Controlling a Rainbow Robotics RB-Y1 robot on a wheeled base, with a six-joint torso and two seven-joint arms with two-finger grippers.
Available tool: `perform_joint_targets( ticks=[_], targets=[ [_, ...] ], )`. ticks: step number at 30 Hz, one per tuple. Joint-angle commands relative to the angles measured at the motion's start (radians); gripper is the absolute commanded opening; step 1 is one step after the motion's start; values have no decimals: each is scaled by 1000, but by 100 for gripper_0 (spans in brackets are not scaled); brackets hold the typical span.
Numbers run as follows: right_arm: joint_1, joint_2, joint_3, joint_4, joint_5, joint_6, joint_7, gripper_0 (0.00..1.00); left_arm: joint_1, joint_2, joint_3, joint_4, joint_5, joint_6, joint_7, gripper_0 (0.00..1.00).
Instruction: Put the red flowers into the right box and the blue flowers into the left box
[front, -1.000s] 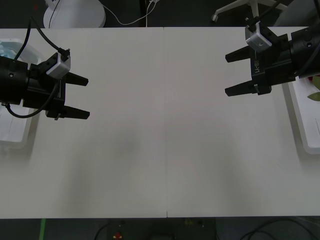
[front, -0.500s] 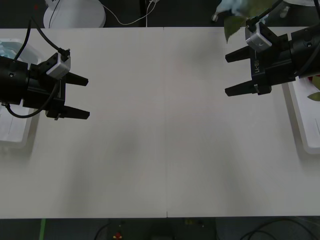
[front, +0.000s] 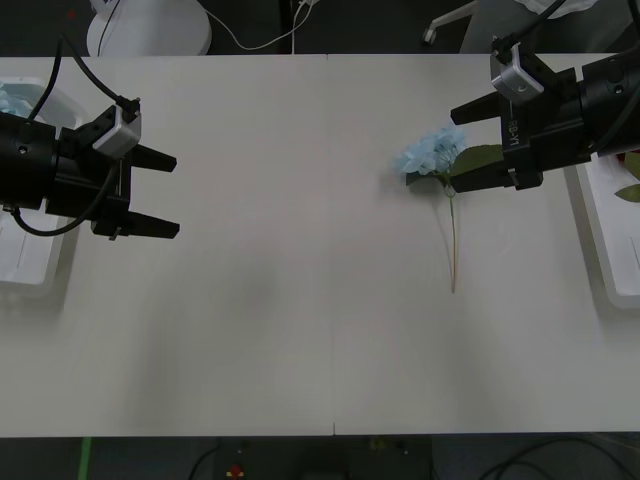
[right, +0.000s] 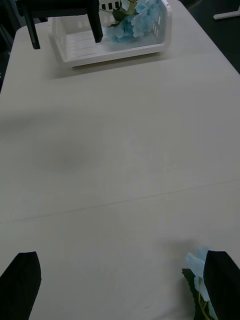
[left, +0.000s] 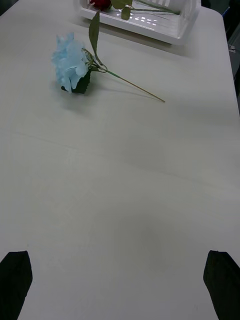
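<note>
White table (front: 300, 330), one blue flower (front: 432, 153) beside the wide-spread right end effector (front: 465, 146); left end effector (front: 165, 194) likewise agape.

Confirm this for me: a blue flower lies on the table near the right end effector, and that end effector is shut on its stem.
Not quite. The blue flower does lie on the table near the right end effector, but that end effector is open and holds nothing. The front view shows its fingers spread, and the stem lies free on the table.
</note>
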Motion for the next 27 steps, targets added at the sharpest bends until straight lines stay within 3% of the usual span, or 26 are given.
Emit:
perform_joint_targets(
  ticks=[1, 27],
  targets=[
    [5, -24, -23, -5, -8, -2, 7, 94, -43, 16, -8, -27, -6, -12, 32, 100],
    [5, -24, -23, -5, -8, -2, 7, 94, -43, 16, -8, -27, -6, -12, 32, 100]
  ],
)
